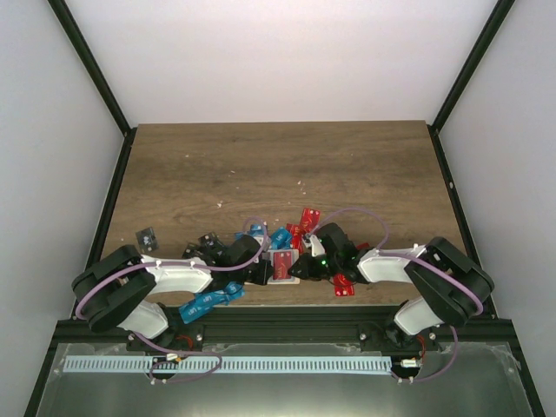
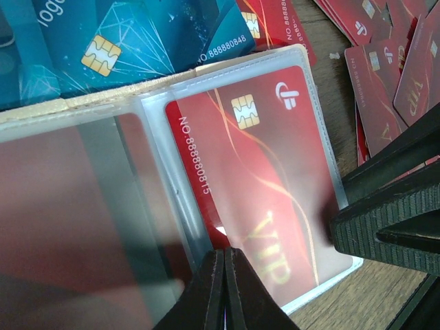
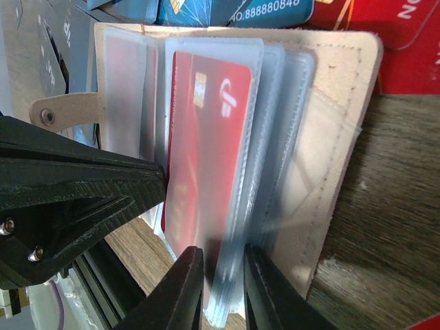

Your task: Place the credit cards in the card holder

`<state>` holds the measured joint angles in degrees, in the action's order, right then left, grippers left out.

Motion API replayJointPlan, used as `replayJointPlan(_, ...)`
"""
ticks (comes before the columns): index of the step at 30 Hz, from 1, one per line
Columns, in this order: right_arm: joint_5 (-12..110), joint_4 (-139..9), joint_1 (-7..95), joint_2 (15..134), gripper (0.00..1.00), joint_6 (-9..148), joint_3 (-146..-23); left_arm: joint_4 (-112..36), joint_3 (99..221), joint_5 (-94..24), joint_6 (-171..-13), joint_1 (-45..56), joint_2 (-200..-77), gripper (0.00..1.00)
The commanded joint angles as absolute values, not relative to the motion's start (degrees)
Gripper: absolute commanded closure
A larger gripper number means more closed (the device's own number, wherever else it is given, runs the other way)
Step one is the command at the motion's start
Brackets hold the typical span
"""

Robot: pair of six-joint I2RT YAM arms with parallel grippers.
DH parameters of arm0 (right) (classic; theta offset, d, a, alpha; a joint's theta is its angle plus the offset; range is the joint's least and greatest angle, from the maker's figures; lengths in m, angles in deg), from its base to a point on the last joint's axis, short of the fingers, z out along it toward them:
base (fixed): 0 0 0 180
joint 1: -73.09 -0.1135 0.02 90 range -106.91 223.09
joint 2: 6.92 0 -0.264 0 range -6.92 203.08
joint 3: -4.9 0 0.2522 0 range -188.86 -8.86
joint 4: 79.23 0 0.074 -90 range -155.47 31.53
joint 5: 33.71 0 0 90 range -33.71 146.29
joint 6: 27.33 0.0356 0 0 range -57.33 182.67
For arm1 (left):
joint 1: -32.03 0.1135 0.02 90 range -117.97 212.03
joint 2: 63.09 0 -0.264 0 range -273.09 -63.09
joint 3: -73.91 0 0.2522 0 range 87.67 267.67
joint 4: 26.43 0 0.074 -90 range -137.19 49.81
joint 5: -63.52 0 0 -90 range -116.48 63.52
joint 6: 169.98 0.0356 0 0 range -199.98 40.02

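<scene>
The card holder (image 1: 280,265) lies open near the front edge between both arms, its beige cover (image 3: 337,137) under a fan of clear sleeves. A red credit card (image 2: 261,179) marked VIP sits inside one sleeve, also seen as the red credit card (image 3: 206,137) from the right wrist. My left gripper (image 2: 225,275) is shut, its tips resting on that sleeve's near edge with nothing between them. My right gripper (image 3: 221,275) has closed around the edges of the bunched clear sleeves. The right gripper's fingers (image 2: 385,220) touch the sleeve's closed side.
Loose credit cards surround the holder: blue cards (image 2: 137,41) behind it, red cards (image 2: 385,69) to the right. Elsewhere lie a blue card (image 1: 208,301), a red card (image 1: 343,285) and a black card (image 1: 147,237). The holder's snap tab (image 3: 62,113) sticks out sideways.
</scene>
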<state>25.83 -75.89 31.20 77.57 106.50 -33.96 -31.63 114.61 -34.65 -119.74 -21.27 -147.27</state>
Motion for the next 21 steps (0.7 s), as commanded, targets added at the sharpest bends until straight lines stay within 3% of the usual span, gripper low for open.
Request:
replayJointPlan(1, 26.30, -74.18, 30.81, 76.78, 0.82, 106.20, -35.68, -32.05, 114.21, -34.41, -119.26, -21.84, -148.71, 0.96)
replayJointPlan(9, 27.22, -69.22, 30.72, 73.32, 0.82, 105.21, -37.56, -32.53, 114.52, -33.74, -119.26, -22.00, -148.91, 0.96)
replayJointPlan(21, 22.25, -73.54, 30.49, 75.56, 0.82, 105.61, -38.85, -33.12, 114.51, -33.41, -119.48, -22.06, -147.44, 0.96)
